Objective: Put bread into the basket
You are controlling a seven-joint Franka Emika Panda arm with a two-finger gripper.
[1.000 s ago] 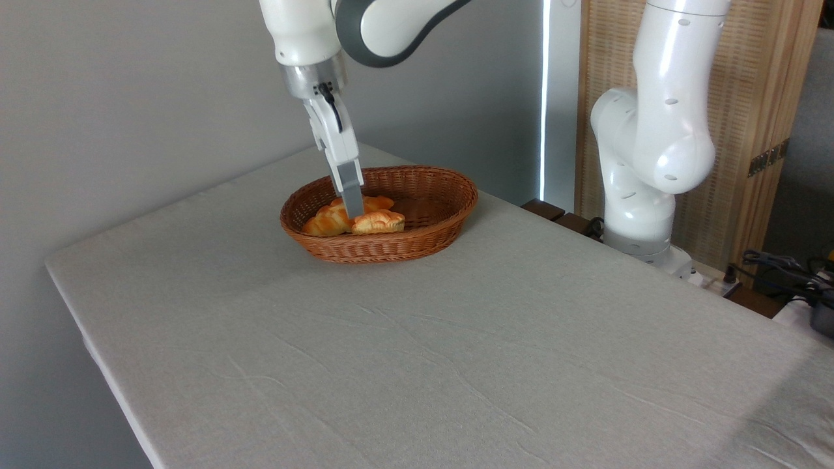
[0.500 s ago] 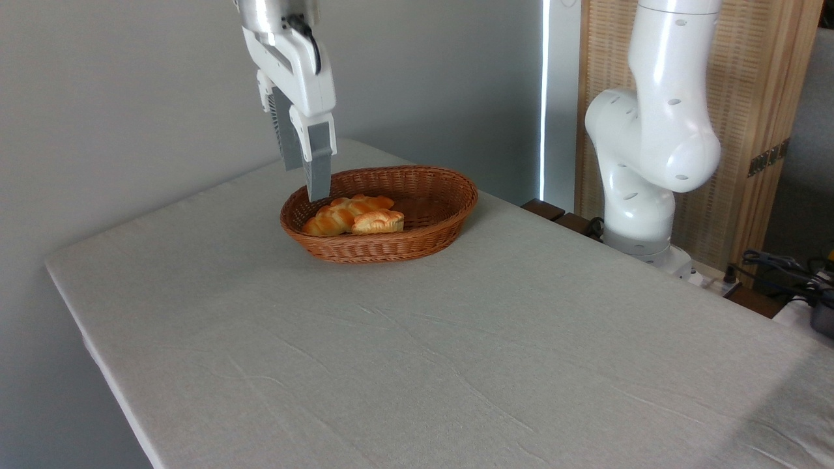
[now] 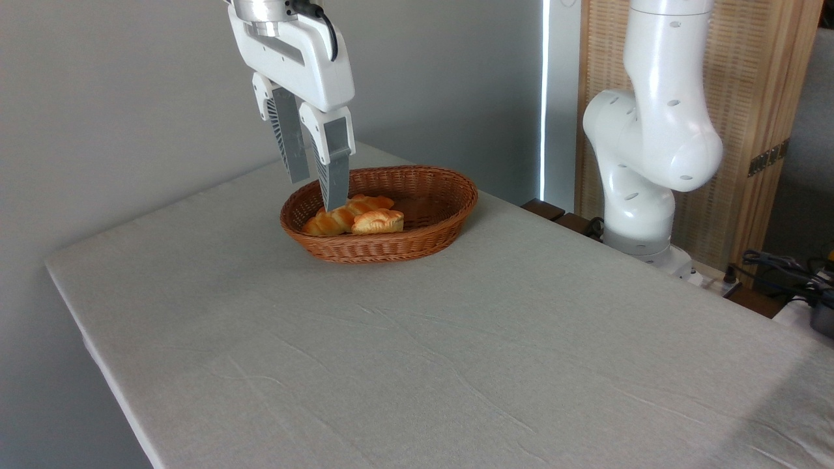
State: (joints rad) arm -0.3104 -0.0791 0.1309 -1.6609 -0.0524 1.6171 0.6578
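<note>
Bread (image 3: 378,222), a small orange bun, lies inside the wicker basket (image 3: 430,241) beside a longer twisted roll (image 3: 339,215). Left of and above both, the gripper (image 3: 317,190) hangs over the basket's left rim, fingers parted and holding nothing. Grey cloth covers the table (image 3: 417,352).

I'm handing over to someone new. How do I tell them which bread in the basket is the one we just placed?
Find the oval wicker basket at the table's far side, below the open gripper. Two breads lie in its left half. Ours is the bread farther from the camera: long and twisted, unlike the short, stubby one in front of it.
</note>
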